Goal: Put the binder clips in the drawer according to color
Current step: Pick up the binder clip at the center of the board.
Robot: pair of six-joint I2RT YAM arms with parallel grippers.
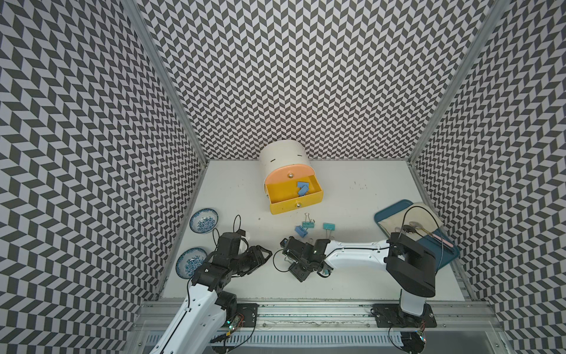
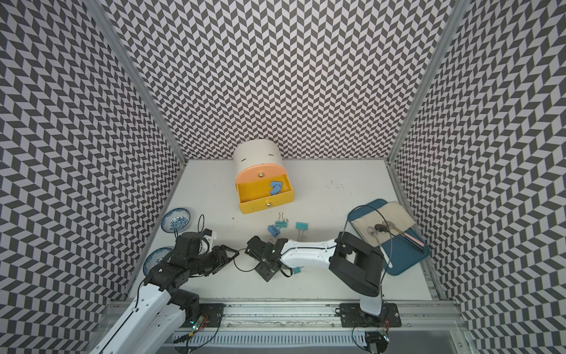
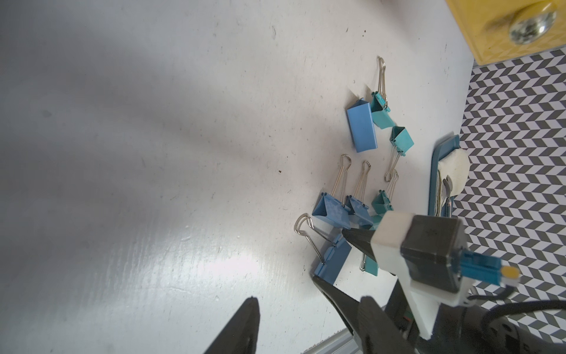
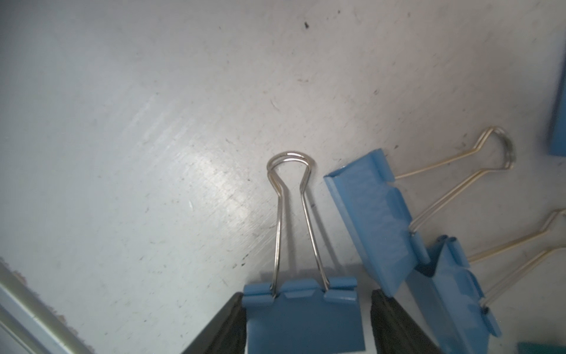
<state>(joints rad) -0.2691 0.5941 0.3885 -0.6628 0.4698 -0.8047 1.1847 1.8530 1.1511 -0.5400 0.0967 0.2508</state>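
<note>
The drawer cabinet (image 1: 284, 159) stands at the back, white with a peach front on top. Its yellow drawer (image 1: 294, 203) is pulled out, with blue binder clips (image 1: 302, 188) inside. A blue clip (image 1: 300, 230) and two teal ones (image 1: 308, 224) lie in front of it. Several more lie under my right arm, as the left wrist view shows (image 3: 330, 211). My right gripper (image 4: 306, 295) is open around a flat blue clip (image 4: 303, 318); one finger touches it and a gap shows at the other. My left gripper (image 3: 311, 298) is open and empty just beside it.
Two blue-patterned bowls (image 1: 203, 220) (image 1: 191, 262) sit by the left wall. A blue tray (image 1: 441, 257) with a cloth and spoons lies at the right, partly under my right arm. Patterned walls close in three sides.
</note>
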